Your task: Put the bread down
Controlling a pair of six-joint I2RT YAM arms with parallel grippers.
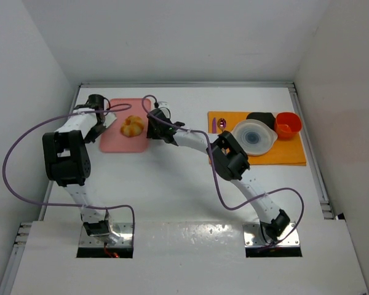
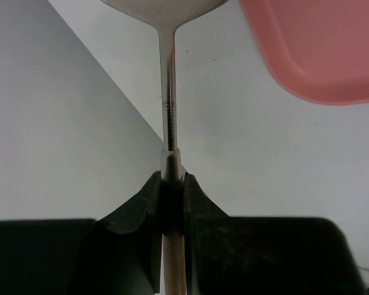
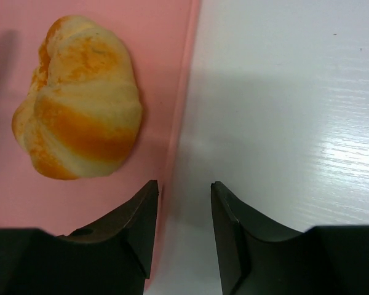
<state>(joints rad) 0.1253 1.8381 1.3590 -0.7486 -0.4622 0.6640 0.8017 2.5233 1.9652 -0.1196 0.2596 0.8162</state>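
Resting on a pink board (image 1: 119, 145) at the far left of the white table (image 1: 172, 196), the bread (image 1: 131, 126) is a small golden bun with paler scored lines, and it lies free with nothing touching it. The right gripper (image 1: 152, 126) sits low just beside it on the right. Its wrist camera shows the jaws parted and empty, straddling the board's edge, with the bread (image 3: 80, 98) ahead and to the left. This looks like the jaws are closing on the board's edge. On the other side of the board, the left gripper (image 2: 172, 184) is clenched on the wooden handle of a metal utensil (image 2: 168, 92). The utensil's broad head is cut off by the top of the frame, so whether it is a spoon or a turner cannot be told. It points forward past the board's corner (image 2: 320, 49), probably held ready for a later step. Well apart, on the right, an orange mat (image 1: 295, 155) holds a white bowl (image 1: 254, 136), a red cup (image 1: 288, 125) and a purple spoon (image 1: 213, 125).
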